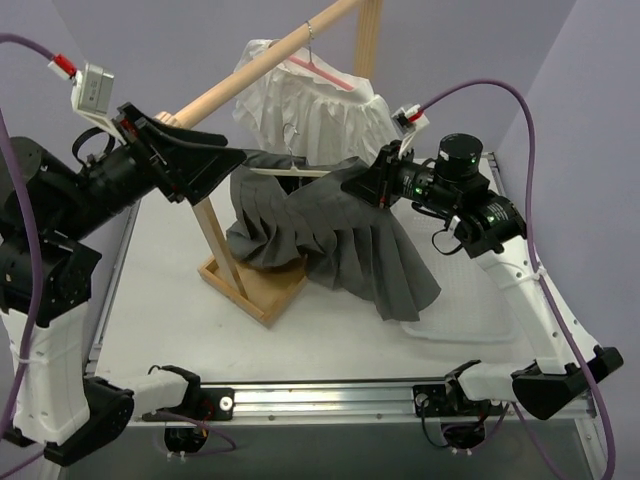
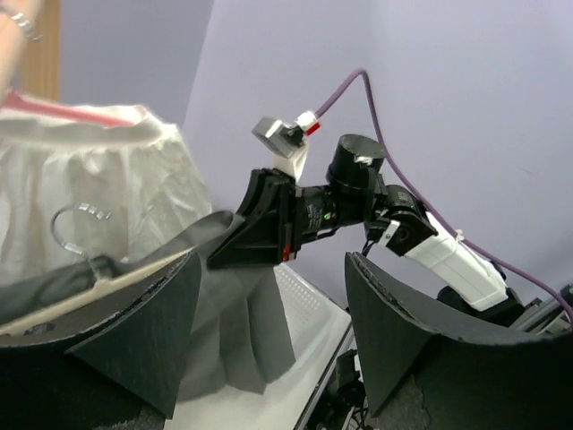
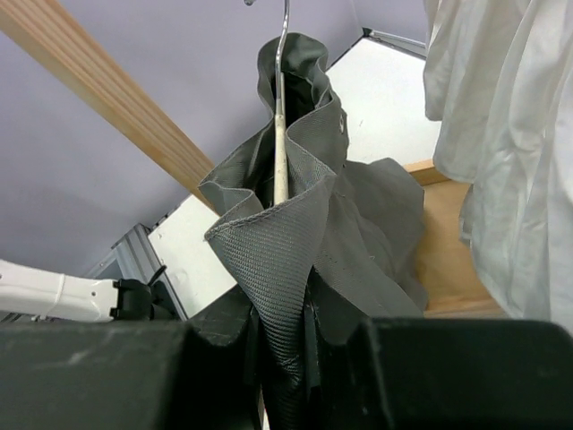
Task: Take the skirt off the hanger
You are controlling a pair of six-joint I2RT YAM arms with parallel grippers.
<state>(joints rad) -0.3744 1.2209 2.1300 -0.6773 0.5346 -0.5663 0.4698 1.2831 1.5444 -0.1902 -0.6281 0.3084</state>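
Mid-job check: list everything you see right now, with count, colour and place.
grey skirt: one, dark grey, on the cream hanger, hem draped down to the table
cream hanger: one, cream bar with metal hook, inside the grey skirt's waist
white skirt: one, white, behind the grey skirt
pink hanger: one, pink, carrying the white skirt
wooden rack: one, light wood, mid-table
tray: one, clear, right side
table: one, white
left hand: one, black, open at the cream hanger's end
right hand: one, black, shut on the grey skirt
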